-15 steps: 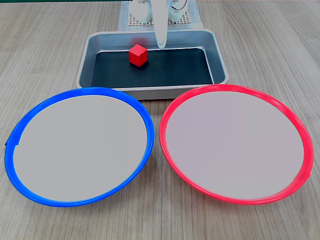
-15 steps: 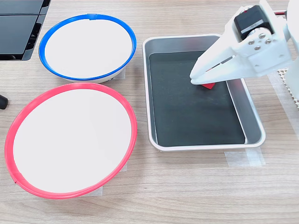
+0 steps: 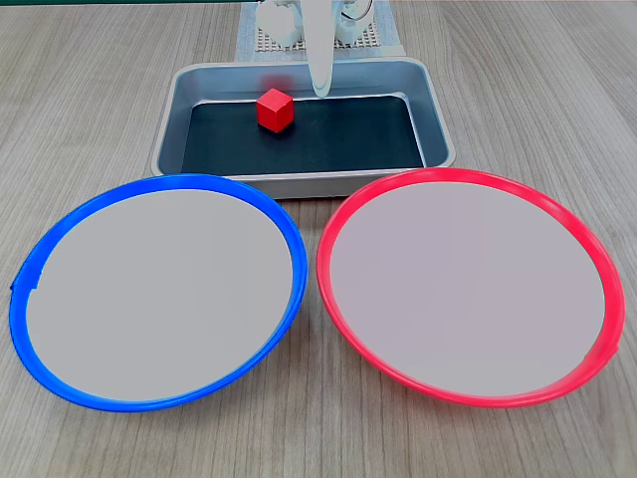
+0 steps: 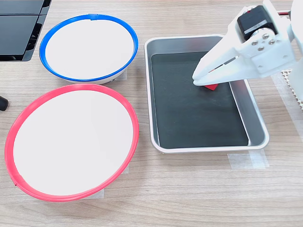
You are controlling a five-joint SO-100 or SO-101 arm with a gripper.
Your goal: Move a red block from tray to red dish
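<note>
Nothing moved since earlier frame. Block (image 3: 276, 110) in tray (image 3: 185, 88), gripper (image 4: 196, 78) poised just beside, seemingly closed and empty, though view unclear. Red dish (image 3: 468, 179) bare. Grasp, lift, transfer all pending.

Small plain bright red block (image 3: 276, 110). Rectangular silver-grey metal tray (image 3: 438, 124) with black bottom. Round red-rimmed dish (image 3: 470, 286), pale grey centre. Matching round blue-rimmed dish (image 3: 156, 289), pale grey centre. White plastic hand (image 4: 201, 78). Light wood-grain worktop (image 3: 80, 110), streaked pattern.
</note>
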